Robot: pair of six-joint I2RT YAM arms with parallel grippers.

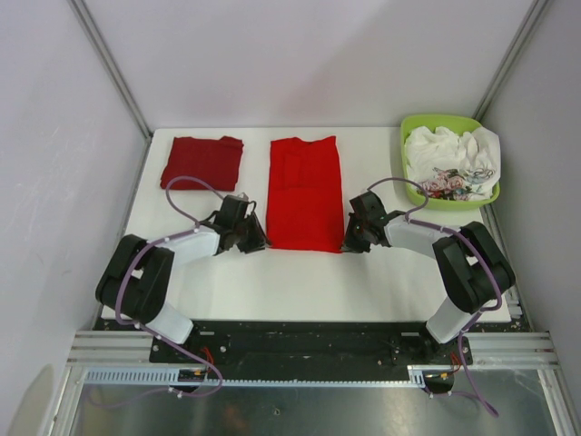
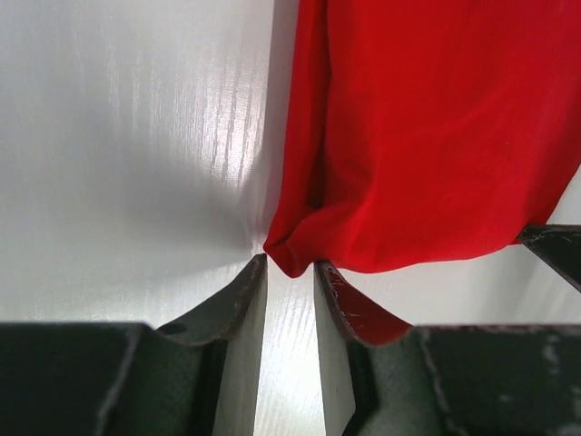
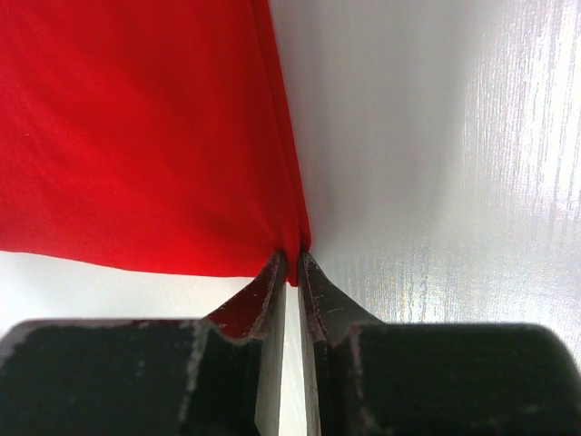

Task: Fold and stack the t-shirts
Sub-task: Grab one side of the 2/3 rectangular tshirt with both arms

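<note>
A bright red t-shirt (image 1: 304, 193) lies on the white table as a long strip, folded lengthwise. My left gripper (image 1: 259, 243) sits at its near left corner. In the left wrist view the left gripper (image 2: 290, 263) is open, and the t-shirt's corner (image 2: 295, 254) just reaches the gap between the tips. My right gripper (image 1: 348, 243) is at the near right corner. The right wrist view shows the right gripper (image 3: 292, 256) shut on that corner of the bright red t-shirt (image 3: 136, 136). A darker red t-shirt (image 1: 201, 162) lies folded at the back left.
A lime-green basket (image 1: 436, 119) with white and patterned clothes stands at the back right. Bare white table (image 1: 309, 282) lies between the shirt's near edge and the arm bases. Grey walls close in the table on three sides.
</note>
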